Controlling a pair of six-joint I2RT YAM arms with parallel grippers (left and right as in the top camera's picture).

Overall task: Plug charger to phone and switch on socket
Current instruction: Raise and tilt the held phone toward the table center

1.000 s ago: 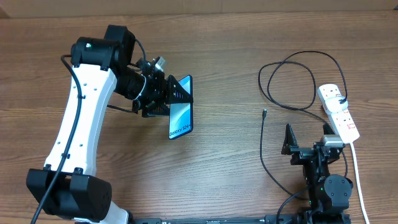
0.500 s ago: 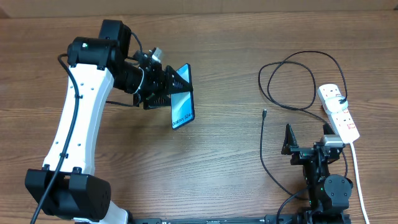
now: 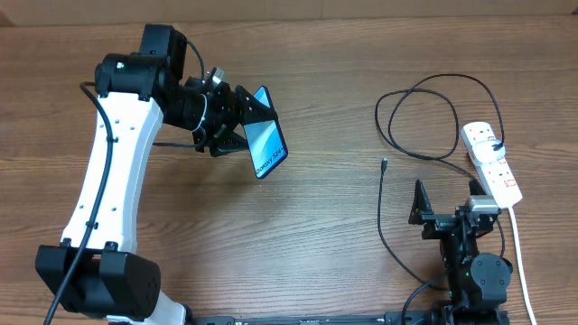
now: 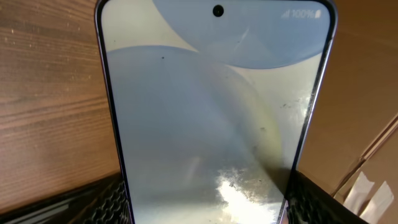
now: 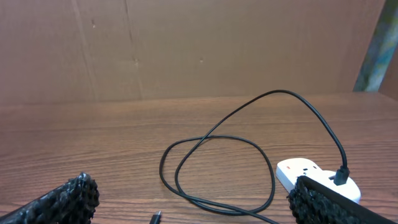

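Wood tabletop (image 3: pixel 316 244): your left hand (image 3: pixel 237 126) is clamped on the phone (image 3: pixel 266 134), held tilted off the surface. Your right hand (image 3: pixel 447 206) is spread wide, with the charger (image 3: pixel 380 194) just beside it, not touching.

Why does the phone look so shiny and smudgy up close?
Left wrist view: the phone fills the frame, with a white glare patch low on its screen and dusty specks; overhead view: even light, soft shadows; right wrist view: the charger looks sharp.

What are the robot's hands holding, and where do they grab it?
The left gripper holds the phone by its two long side edges. The right gripper is open and holds nothing.
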